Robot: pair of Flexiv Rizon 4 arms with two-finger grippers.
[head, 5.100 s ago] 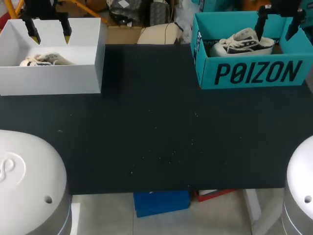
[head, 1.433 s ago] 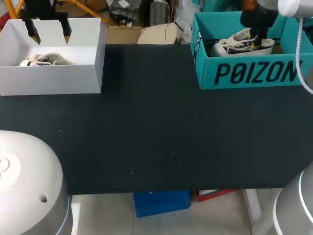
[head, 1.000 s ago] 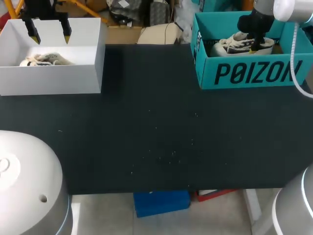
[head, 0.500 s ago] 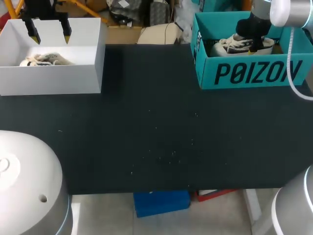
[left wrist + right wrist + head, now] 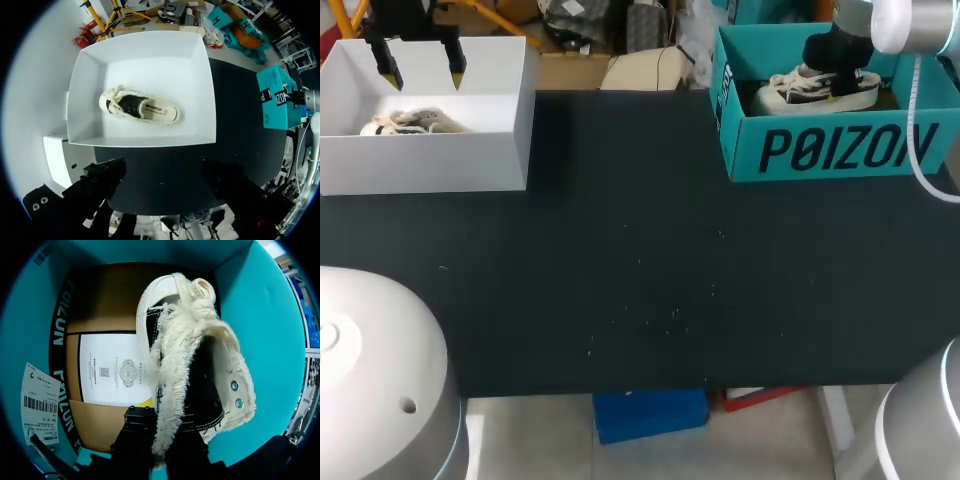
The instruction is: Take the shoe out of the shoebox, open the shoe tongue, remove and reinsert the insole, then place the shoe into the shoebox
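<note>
The teal shoebox (image 5: 830, 150) stands at the table's back right. In it is a cream and black sneaker (image 5: 820, 90), tipped up a little. My right gripper (image 5: 834, 82) reaches down into the box from the right and is shut on the sneaker's frayed side collar. In the right wrist view the sneaker's collar is between that gripper's fingers, above the box's cardboard floor (image 5: 105, 305). My left gripper (image 5: 422, 74) hovers open over the white box (image 5: 430, 160) at the back left. A second sneaker (image 5: 140, 105) lies inside it.
The black table (image 5: 640, 250) stretches between the two boxes. My arms' white bases (image 5: 380, 380) fill the near corners. A printed sheet (image 5: 112, 367) lies on the teal box's floor. The teal box (image 5: 275, 97) shows far beyond the white one in the left wrist view.
My right gripper has shut on the sneaker's side collar inside the teal box. The left arm has stayed still.
</note>
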